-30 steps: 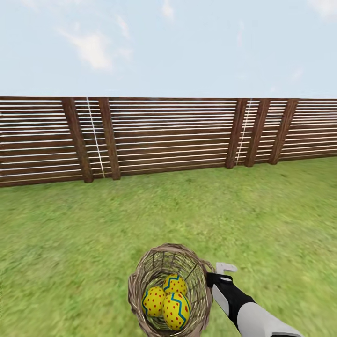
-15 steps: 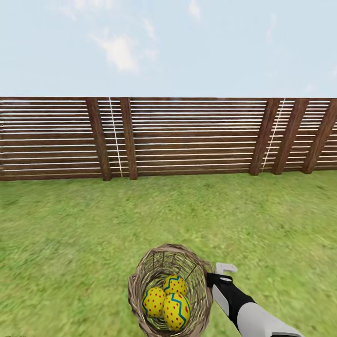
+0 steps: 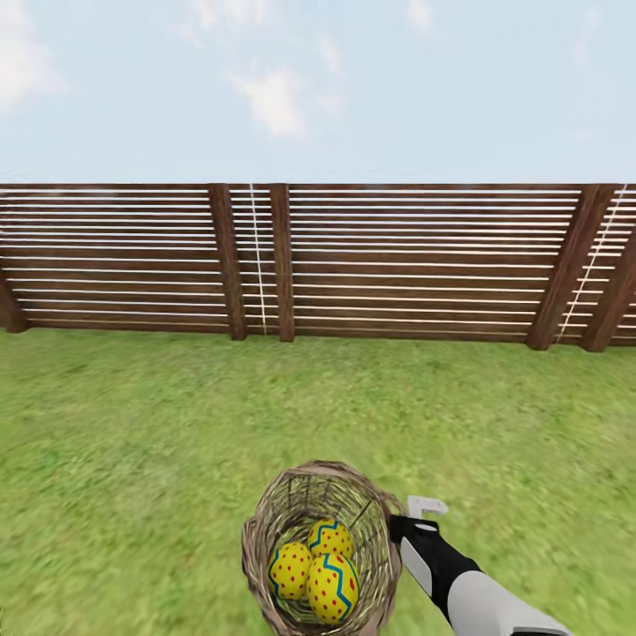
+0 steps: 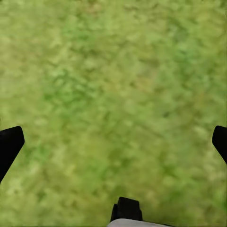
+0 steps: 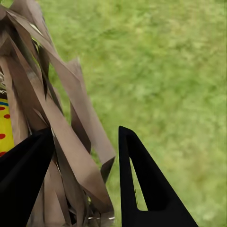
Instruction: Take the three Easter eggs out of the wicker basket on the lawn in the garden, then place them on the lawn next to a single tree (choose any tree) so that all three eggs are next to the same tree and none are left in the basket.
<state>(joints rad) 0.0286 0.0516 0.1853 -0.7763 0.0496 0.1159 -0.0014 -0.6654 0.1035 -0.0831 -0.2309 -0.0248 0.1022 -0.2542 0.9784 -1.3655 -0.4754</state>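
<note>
Nearest the camera in the head view, the wicker basket (image 3: 321, 548) sits at the bottom centre of the picture, carried by the right tool (image 3: 399, 523), whose black wrist and white forearm reach in from the lower right. In the right wrist view the right tool (image 5: 82, 156) is pinching the woven rim of the basket (image 5: 56, 118) between its two black fingers (image 5: 142, 184). All three Easter eggs (image 3: 315, 568) lie together at the bottom of the basket, touching one another; a sliver of yellow shell with red dots (image 5: 5, 125) peeks through the weave. Basket, eggs and arm sit at the same spot in the picture as a second ago.

The left tool (image 4: 113, 142) hangs over bare grass with its fingers spread wide apart, a dark tip at each side of the picture.

Beyond the basket the lawn (image 3: 177, 415) runs out to the fence (image 3: 397, 265). The fence posts have slid rightward across the view since a second ago, as have the clouds, so the camera has turned left.
</note>
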